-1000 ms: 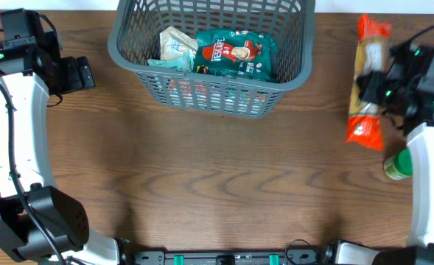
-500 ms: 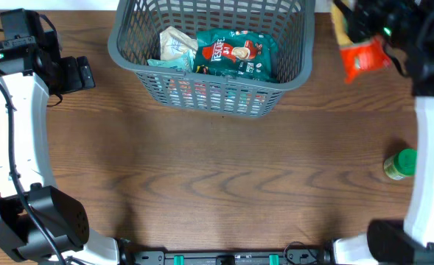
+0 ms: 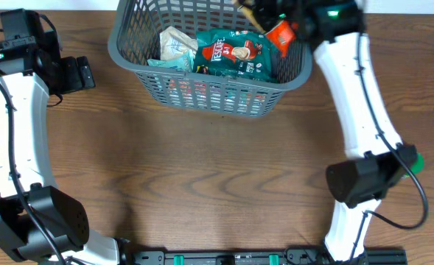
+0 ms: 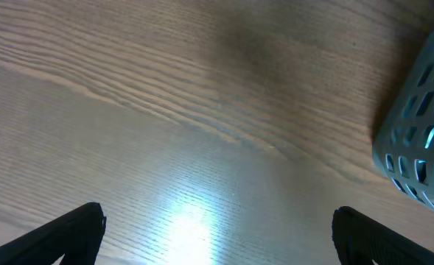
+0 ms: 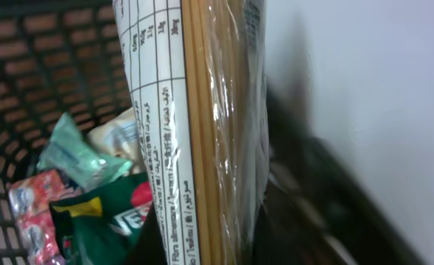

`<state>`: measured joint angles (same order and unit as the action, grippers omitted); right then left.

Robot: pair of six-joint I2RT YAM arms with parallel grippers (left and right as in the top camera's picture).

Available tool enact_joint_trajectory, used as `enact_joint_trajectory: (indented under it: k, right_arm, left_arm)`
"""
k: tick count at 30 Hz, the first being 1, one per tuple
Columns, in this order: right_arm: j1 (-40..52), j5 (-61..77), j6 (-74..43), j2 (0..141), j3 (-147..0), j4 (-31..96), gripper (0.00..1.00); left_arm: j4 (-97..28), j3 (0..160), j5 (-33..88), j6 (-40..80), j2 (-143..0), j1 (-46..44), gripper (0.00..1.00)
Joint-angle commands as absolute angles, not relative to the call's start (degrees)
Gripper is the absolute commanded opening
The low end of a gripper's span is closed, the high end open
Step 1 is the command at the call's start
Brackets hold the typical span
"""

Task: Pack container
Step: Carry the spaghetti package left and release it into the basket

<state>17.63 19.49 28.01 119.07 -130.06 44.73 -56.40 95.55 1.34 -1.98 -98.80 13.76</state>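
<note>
The container (image 3: 132, 66) is a dark grey slotted basket at the back middle of the table. It holds a green coffee packet (image 3: 235, 53), a pale packet (image 3: 174, 44) and a red packet (image 3: 191, 90). My right gripper (image 3: 275, 18) is over the basket's right end, shut on a long spaghetti packet (image 3: 279, 33) with an orange end. In the right wrist view the spaghetti packet (image 5: 209, 110) fills the middle, with the green packet (image 5: 99, 221) below it in the container (image 5: 40, 66). My left gripper (image 3: 84, 75) is open and empty, left of the container (image 4: 423, 140).
A green-capped jar (image 3: 414, 160) stands at the right, mostly hidden behind my right arm. The wooden table (image 3: 217, 177) stretches in front of the basket.
My right gripper has carried the spaghetti packet from the table's right side up and leftward to above the basket's right end. The left arm has not moved.
</note>
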Motion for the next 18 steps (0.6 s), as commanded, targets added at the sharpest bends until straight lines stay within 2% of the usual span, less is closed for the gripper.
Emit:
enact_joint_trajectory:
  k: [1, 15, 17, 18]
  right_arm:
    - [20.7, 21.0, 31.8, 119.2, -132.7, 42.2, 0.01]
    - [23.6, 21.5, 36.9, 128.4, -132.6, 50.3, 0.02]
    - [23.6, 21.5, 36.9, 128.9, -132.6, 51.2, 0.09]
    - [23.6, 21.5, 36.9, 129.0, -132.6, 51.8, 0.19]
  left_arm:
    - [-56.6, 95.5, 1.5, -2.7, -98.8, 13.6, 0.98]
    - [-56.5, 95.5, 1.5, -2.7, -98.8, 13.6, 0.98]
    - [-56.5, 95.5, 1.5, -2.7, -98.8, 13.6, 0.99]
    - [-56.5, 95.5, 1.5, -2.7, -98.8, 13.6, 0.98]
